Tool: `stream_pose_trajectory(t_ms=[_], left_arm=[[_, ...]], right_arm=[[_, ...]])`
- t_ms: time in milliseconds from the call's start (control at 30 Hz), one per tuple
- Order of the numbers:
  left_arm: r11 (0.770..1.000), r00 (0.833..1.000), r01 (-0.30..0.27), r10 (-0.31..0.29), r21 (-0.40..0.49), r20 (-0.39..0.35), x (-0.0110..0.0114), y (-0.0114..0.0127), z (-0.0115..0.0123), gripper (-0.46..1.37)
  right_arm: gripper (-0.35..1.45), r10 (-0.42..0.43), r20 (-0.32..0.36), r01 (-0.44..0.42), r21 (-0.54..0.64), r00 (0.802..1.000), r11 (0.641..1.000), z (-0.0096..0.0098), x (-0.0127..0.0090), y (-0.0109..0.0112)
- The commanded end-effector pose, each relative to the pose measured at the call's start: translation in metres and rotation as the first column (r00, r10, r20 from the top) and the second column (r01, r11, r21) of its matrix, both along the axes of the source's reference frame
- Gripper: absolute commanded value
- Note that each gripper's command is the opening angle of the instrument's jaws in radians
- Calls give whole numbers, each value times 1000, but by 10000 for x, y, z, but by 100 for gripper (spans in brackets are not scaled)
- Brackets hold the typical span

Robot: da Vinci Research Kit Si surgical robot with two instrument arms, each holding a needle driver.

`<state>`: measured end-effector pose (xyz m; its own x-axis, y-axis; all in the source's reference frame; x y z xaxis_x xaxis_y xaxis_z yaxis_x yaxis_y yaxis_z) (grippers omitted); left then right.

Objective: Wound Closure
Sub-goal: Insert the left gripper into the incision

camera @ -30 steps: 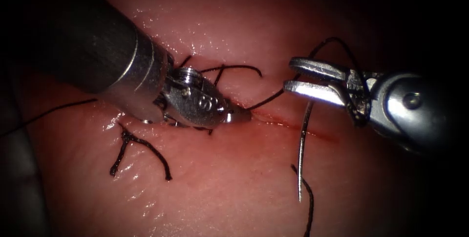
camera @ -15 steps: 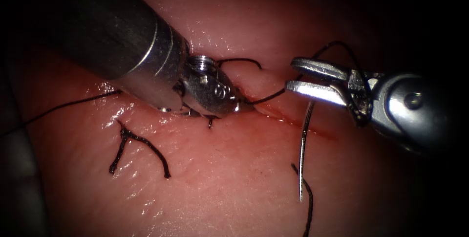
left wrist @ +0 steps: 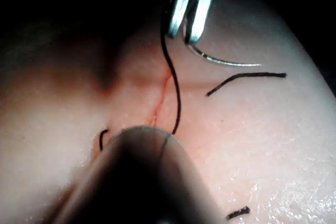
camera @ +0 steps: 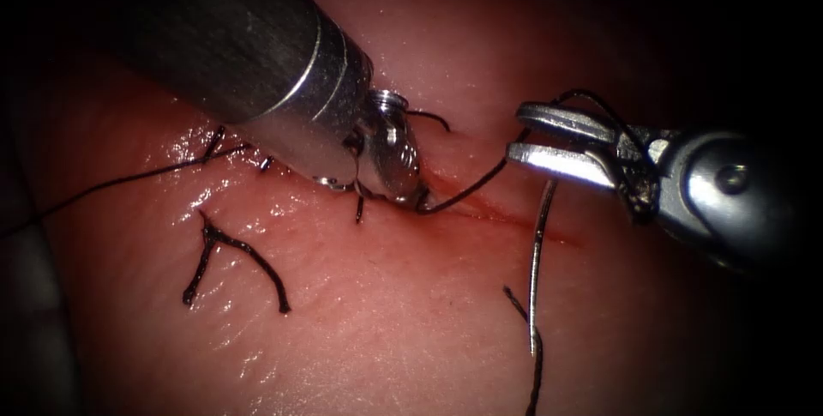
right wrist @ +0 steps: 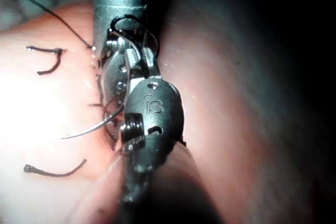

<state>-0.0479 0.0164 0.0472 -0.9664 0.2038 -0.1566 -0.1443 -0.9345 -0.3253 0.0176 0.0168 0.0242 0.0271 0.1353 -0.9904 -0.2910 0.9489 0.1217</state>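
The tissue [camera: 386,330] has a thin red cut [camera: 514,221]. My left tool [camera: 418,200] reaches in from the upper left, and its shut tip presses at the cut where a black thread [camera: 467,186] ends. That thread rises to my right tool [camera: 514,135], which is shut on the curved needle [camera: 536,270] near its tail end. The needle hangs free of the tissue, point down, right of the left tool. More thread loops over the right tool's wrist. In the left wrist view the right tool [left wrist: 184,34] holds the needle [left wrist: 226,62] above the cut.
A tied stitch with cut ends [camera: 231,257] lies on the tissue to the left. Another strand [camera: 103,186] trails off to the left edge. A loose thread tail [camera: 536,373] lies by the needle's point. Red fluid wets the cut.
My left tool has slid to the right and its wrist has turned, with the tip staying at the cut. The right tool and needle have barely shifted.
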Motion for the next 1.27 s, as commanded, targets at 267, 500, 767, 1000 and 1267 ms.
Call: stream_pose_trajectory(t_ms=[267, 500, 767, 1000, 1267], left_arm=[[1000, 1000, -10, 10, 12, 7, 12, -6, -1, 11], [1000, 1000, -12, 11, 14, 10, 11, -9, -3, 74], [1000, 1000, -15, 14, 16, 16, 10, -16, 0, 103], [1000, 1000, -16, 16, 16, 17, 11, -18, -1, 97], [1000, 1000, -22, 21, 15, 19, 11, -17, -1, 99]], right_arm=[[-35, 43, -5, -43, -5, 999, 999, 4, 1, 1], [-35, 51, -7, -51, -8, 999, 999, 5, 7, 0], [-35, 53, -9, -53, -9, 999, 999, 5, 8, -1], [-35, 55, -11, -55, -10, 998, 998, 5, 8, 0], [-35, 56, -14, -56, -10, 998, 998, 5, 7, 0]])
